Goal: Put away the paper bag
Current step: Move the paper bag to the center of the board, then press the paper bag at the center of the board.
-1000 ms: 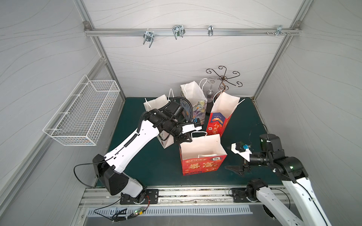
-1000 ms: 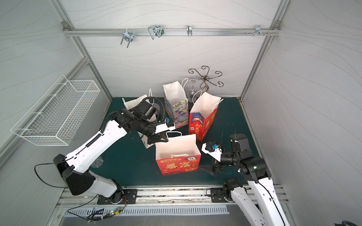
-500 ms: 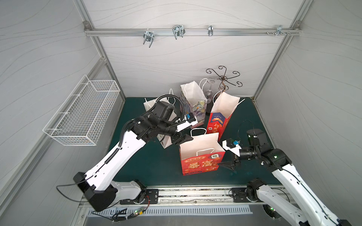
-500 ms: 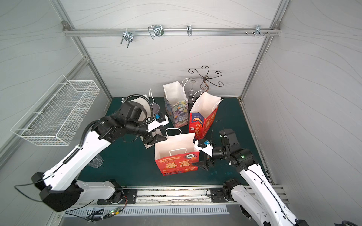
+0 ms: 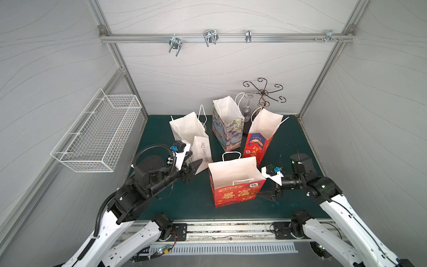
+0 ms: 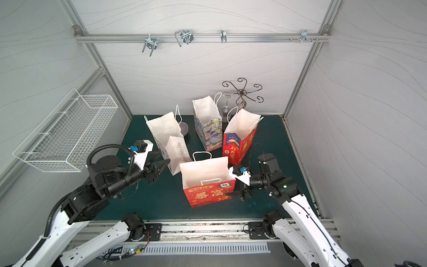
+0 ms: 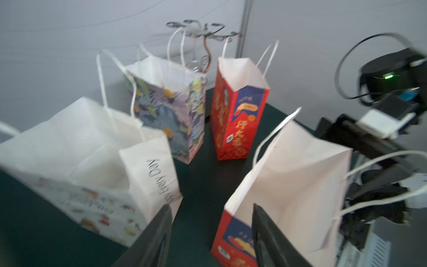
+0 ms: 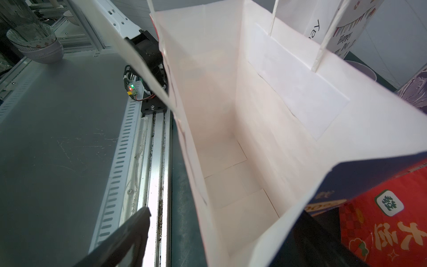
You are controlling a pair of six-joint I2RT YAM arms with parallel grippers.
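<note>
The wide red paper bag (image 5: 235,182) stands upright near the front of the green tabletop (image 5: 184,203), right gripper (image 5: 268,188) jaws spread at its side, left gripper (image 5: 191,161) jaws parted, holding nothing, beside the white paper bag (image 5: 191,136).

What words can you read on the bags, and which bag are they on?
"Happy Every Day": side of the white bag, first word partly hard to read.
"Happy": front of the white bag, in the right wrist view; the rest is cut off.
Wide red bag: large Chinese characters, too blurred to read.
Tall red bag: Chinese characters, "行大运".
</note>
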